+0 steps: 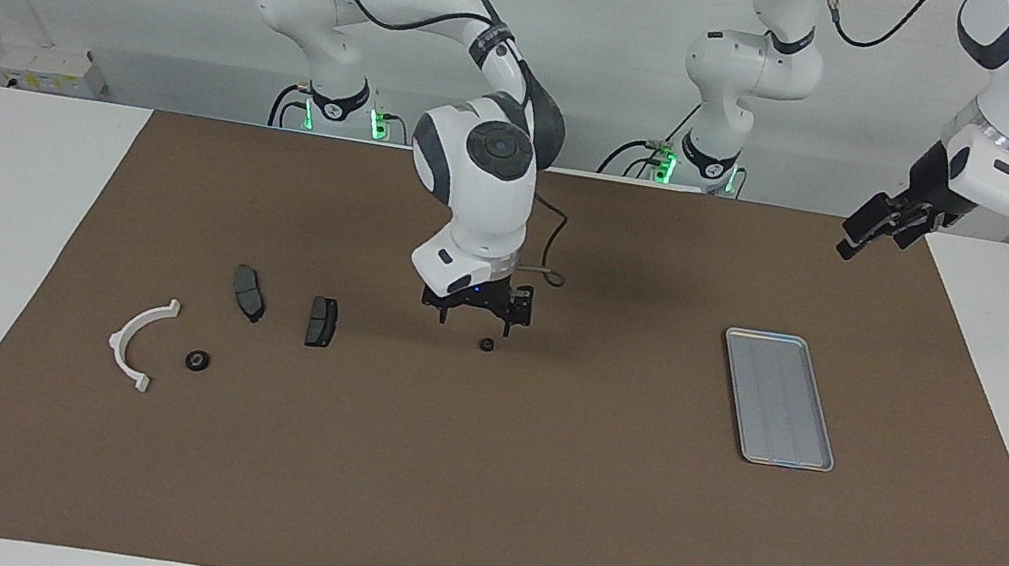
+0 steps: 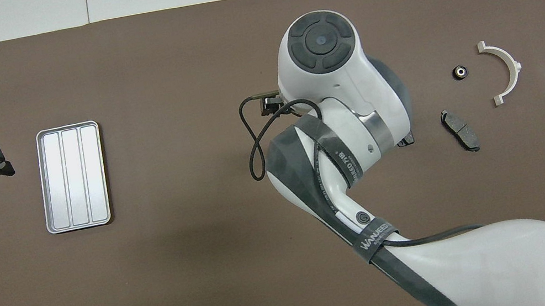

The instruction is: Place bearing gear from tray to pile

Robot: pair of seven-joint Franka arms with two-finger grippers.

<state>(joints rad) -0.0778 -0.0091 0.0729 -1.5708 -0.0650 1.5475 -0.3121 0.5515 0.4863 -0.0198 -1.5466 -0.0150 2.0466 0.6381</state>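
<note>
The silver-grey tray (image 1: pixel 778 398) lies empty toward the left arm's end; it also shows in the overhead view (image 2: pixel 72 177). My right gripper (image 1: pixel 476 324) hangs low over the middle of the mat, jaws open. A small black bearing gear (image 1: pixel 487 344) lies on the mat just under its fingertips, apart from them. The pile lies toward the right arm's end: a white half-ring bracket (image 1: pixel 139 342), two dark plates (image 1: pixel 249 292) (image 1: pixel 321 321), and a second bearing gear (image 1: pixel 196 361) beside the bracket. My left gripper (image 1: pixel 877 231) waits open, raised over the mat's edge beside the tray.
In the overhead view the right arm (image 2: pixel 340 124) covers its own gripper, the gear under it and most of one plate (image 2: pixel 406 139). The brown mat (image 1: pixel 467 520) covers most of the white table.
</note>
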